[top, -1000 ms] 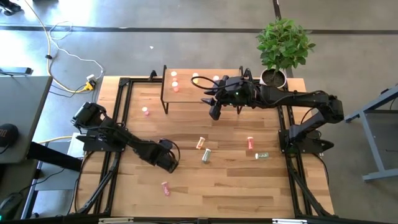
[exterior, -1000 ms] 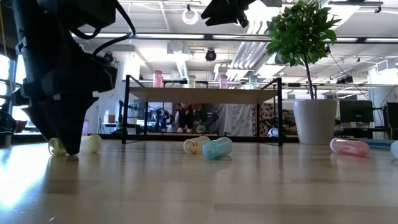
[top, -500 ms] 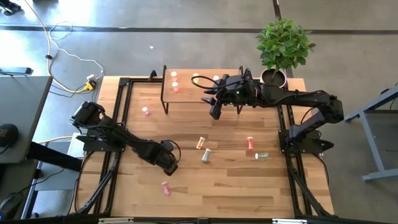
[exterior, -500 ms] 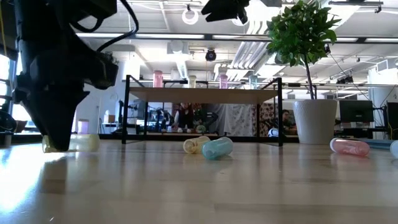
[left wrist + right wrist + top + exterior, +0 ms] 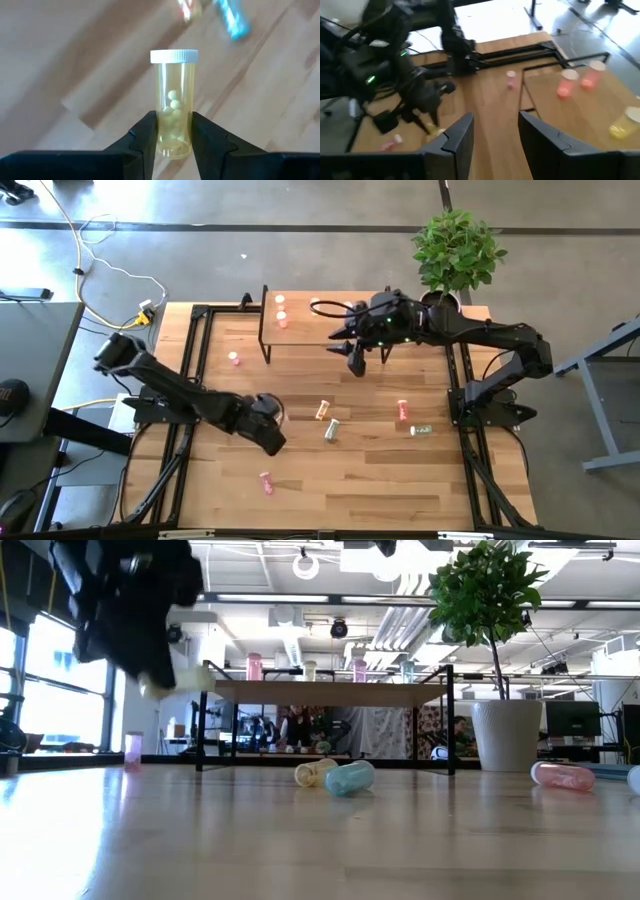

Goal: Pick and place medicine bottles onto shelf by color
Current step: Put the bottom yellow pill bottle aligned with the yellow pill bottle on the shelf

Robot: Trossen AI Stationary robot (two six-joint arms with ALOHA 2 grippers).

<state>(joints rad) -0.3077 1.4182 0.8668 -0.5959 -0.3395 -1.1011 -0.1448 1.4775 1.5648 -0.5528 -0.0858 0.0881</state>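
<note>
Fingers (image 5: pixel 150 137) of the left gripper (image 5: pixel 174 142) pinch the lower body of a yellow pill bottle (image 5: pixel 174 102), lifted off the worktop (image 5: pixel 350 470) near its middle. It looks light, rigid and smooth (likely slippery plastic), so a hold low on the barrel, below the white cap, seems sensible. The right gripper (image 5: pixel 495 132) hovers with its fingers apart by the shelf (image 5: pixel 300 330), where red-orange bottles (image 5: pixel 281 311) already stand. Other bottles lie scattered on pale wood planks; beyond is an open, bright workshop with a potted plant (image 5: pixel 456 250).
</note>
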